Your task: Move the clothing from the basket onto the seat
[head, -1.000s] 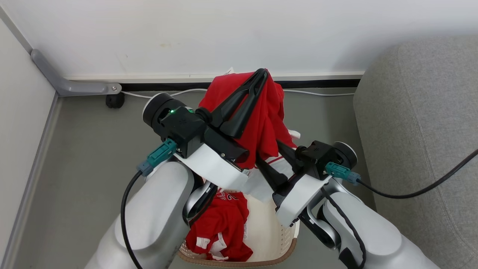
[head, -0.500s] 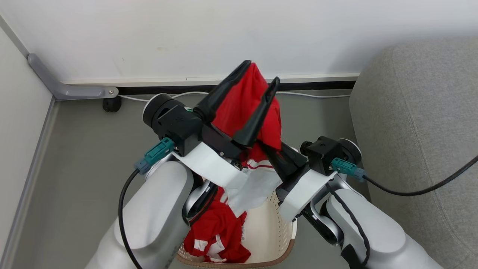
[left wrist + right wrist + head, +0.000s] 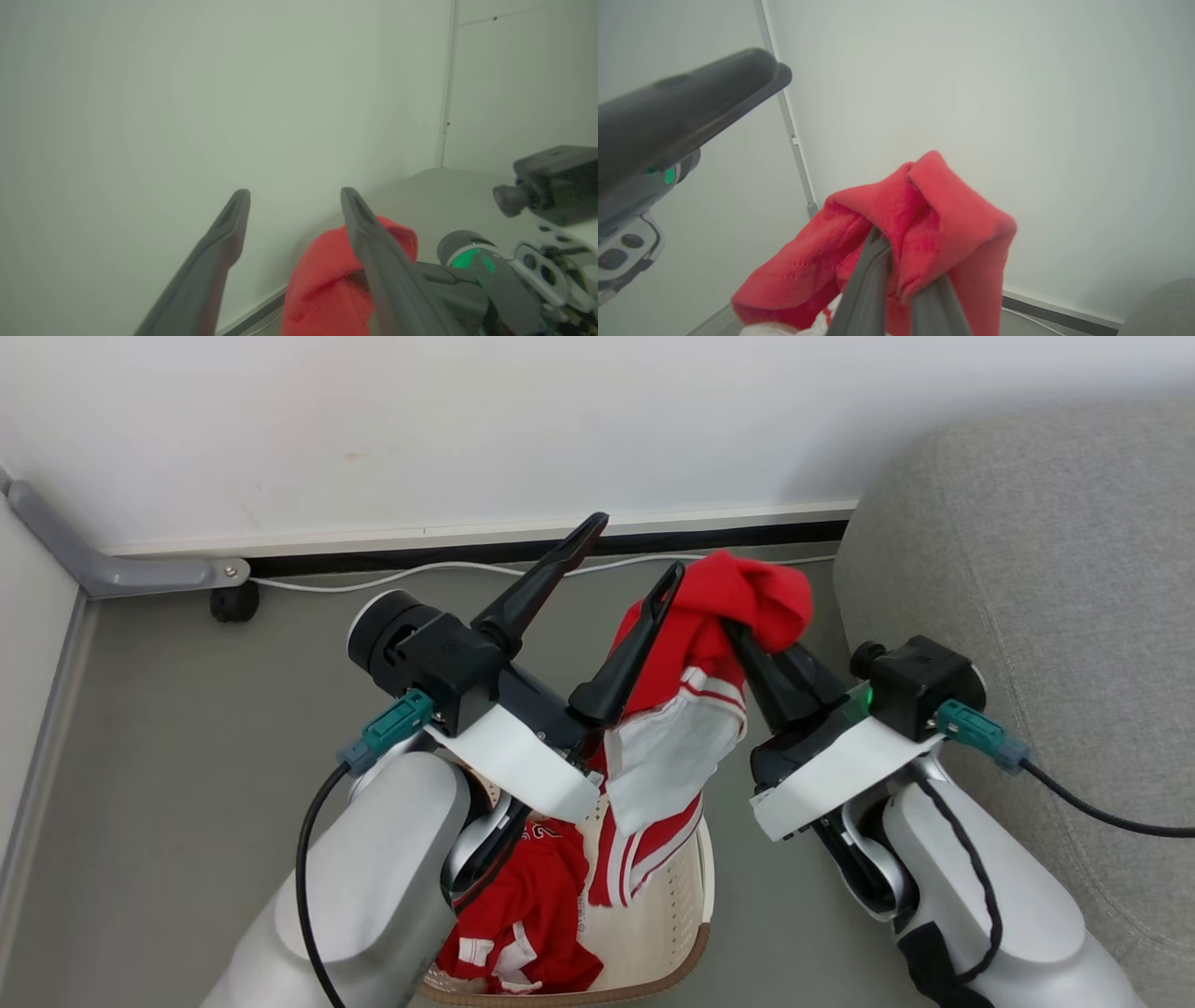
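the left pincer has let go and spread wide; the right pincer now clamps the red clothing, hanging above the basket at 6 o'clock, seat at 3 o'clock

The clothing was bright red, with white panels and red-and-white striped trim. The basket was cream and dotted with small holes, and its rim was brown. The sofa was grey with a woven texture. The floor was dull grey, the wall white, and the plug teal.
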You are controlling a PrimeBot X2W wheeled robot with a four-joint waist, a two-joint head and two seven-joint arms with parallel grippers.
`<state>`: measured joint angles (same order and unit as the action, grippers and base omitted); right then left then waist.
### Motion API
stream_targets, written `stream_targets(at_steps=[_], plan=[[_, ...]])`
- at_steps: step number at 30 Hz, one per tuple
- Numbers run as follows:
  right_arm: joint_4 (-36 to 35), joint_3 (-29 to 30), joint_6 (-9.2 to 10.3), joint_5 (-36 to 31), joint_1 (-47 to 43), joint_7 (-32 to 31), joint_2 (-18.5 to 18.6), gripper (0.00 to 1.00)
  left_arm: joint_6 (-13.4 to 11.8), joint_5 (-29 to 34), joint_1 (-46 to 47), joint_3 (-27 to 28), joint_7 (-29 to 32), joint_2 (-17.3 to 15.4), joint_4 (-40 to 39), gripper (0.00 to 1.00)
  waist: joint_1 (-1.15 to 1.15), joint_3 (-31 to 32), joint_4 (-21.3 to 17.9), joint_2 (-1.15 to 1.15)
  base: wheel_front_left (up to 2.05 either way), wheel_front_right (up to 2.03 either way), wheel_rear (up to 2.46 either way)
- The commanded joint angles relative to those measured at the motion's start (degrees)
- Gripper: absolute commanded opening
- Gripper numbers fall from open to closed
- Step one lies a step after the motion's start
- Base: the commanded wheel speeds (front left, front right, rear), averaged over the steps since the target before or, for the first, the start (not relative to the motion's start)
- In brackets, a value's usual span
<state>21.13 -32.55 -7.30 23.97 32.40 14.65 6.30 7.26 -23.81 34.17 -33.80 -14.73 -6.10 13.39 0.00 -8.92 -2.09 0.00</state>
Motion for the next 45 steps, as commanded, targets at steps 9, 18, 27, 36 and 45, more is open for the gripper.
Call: stream_targets(at_steps=[9, 18, 27, 36, 45], plan=[[-6.24, 7.27, -0.19, -1.76, -2.65, 0.35, 0.09, 0.0, 0.23, -0.83, -2.25, -0.08, -0.27, -2.89, 0.94, 1.0, 0.0, 0.37, -6.23, 0.0, 0.0, 0.0, 0.0], [-9.37, 9.7, -0.19, -1.98, -3.59, 0.35, 0.49, 0.0, 0.23, -1.77, -5.31, -0.4, -0.27, -3.18, 1.67, 1.0, 0.0, 1.44, -13.5, 0.0, 0.0, 0.0, 0.0], [-12.22, 10.96, -0.19, -1.52, -4.85, 0.35, 0.71, 0.0, 0.23, -2.47, -8.12, 0.37, -0.27, -2.94, 1.38, 1.0, 0.0, 3.44, -22.27, 0.0, 0.0, 0.0, 0.0], [-14.71, 12.28, -0.19, -0.64, -5.67, 0.35, 1.79, 0.0, 0.23, -2.42, -8.17, -0.23, -0.27, -2.55, 0.92, 1.0, 0.0, 3.13, -28.13, 0.0, 0.0, 0.0, 0.0], [-18.76, 17.59, -0.19, -2.27, -6.41, 0.35, 3.97, 0.0, 0.23, -3.48, -5.98, -3.36, -0.27, -2.53, 1.76, 1.0, 0.0, 1.48, -28.92, 0.0, 0.0, 0.0, 0.0]])
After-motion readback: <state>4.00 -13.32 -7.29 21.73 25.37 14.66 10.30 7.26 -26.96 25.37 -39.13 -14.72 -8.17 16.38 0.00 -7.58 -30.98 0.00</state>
